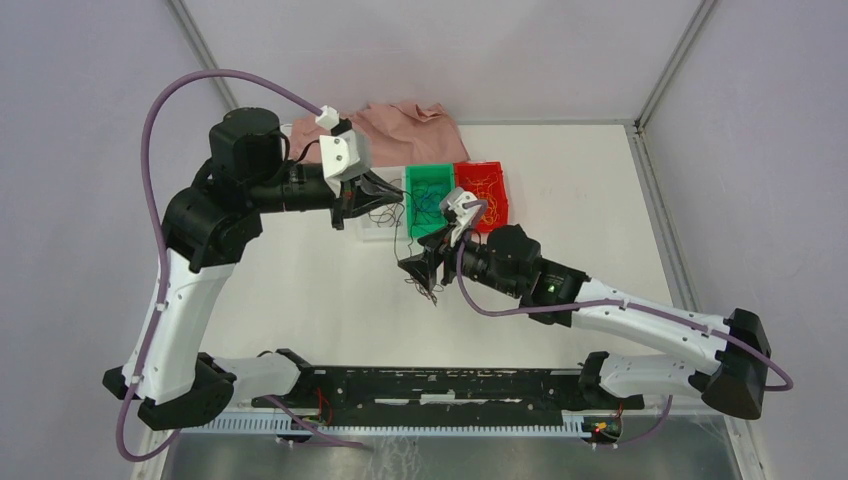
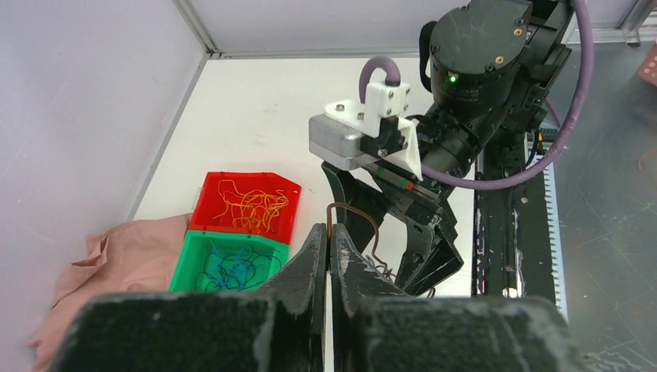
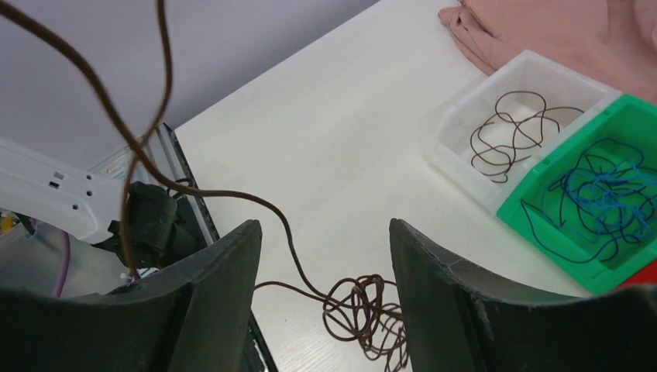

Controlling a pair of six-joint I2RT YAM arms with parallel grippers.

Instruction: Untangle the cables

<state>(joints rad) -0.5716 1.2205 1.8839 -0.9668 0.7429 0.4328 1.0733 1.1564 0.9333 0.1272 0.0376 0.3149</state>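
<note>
Pinching hard, the left gripper is clamping a brown strand between its clenched fingertips, and the strand is arching up out of the pinch and curling over to the right. The right gripper is facing it from close by with its jaws spread wide and gripping nothing.

Down between those open fingers, the brown tangle is hanging above the white table, a loose knot of curls. The strand is sweeping in from the upper left of the right wrist view, dropping low and feeding into that tangle. The right fingertips are not touching the table.

Over at the far side, three bins are sitting side by side and touching. The white bin is holding a few loose brown cables. Next to it the green bin is carrying a heap of blue cables. The red bin at the end of the row is showing orange cables spread across its floor. A pink cloth is lying crumpled just behind the bins, against the back wall.

From the top view, the left arm is reaching in beside the white bin, while the right arm is stretching in low across the table, its gripper hanging over the tangle just in front of the green bin.
</note>
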